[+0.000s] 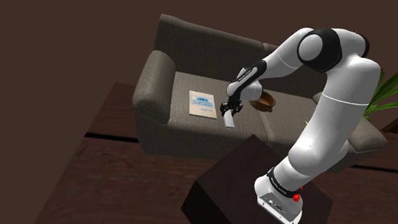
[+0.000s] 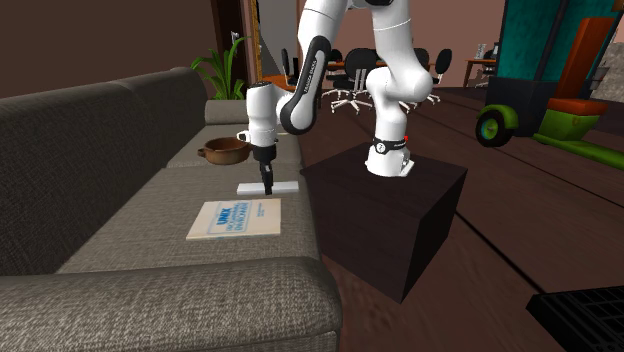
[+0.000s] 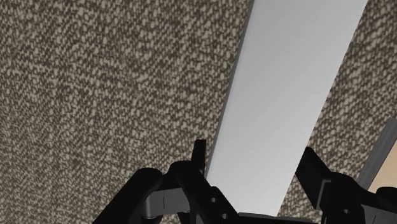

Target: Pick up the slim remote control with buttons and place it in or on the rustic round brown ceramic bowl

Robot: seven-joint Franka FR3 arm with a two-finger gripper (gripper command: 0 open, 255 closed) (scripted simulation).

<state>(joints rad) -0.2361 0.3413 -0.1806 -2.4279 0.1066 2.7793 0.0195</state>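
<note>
Remote control (image 2: 288,187), a slim plain white slab with no buttons drawn on it, lies flat on the seat of a grey-brown fabric sofa (image 1: 166,72), close to the seat's near front edge. The sofa is the largest thing in the scene. A dark box, the stand (image 1: 236,178), sits just in front of it, which puts the seat within the robot's reach. From the stand a white arm (image 1: 331,127) bends over and down to the cushion.

A pale printed booklet (image 1: 203,104) lies flat on the seat, to the shoulder view's left of the remote and apart from it. A round brown bowl (image 1: 264,101) rests on the seat to the shoulder view's right, near the remote but not touching it, and farther back towards the backrest.

The black gripper (image 2: 267,189) points straight down across the remote's narrow width, near its middle, likely so the slab would stay balanced when lifted. Whether it has clamped on the remote or only stands around it cannot be told. The remote looks not yet lifted, so the carry to the bowl is not yet done.
</note>
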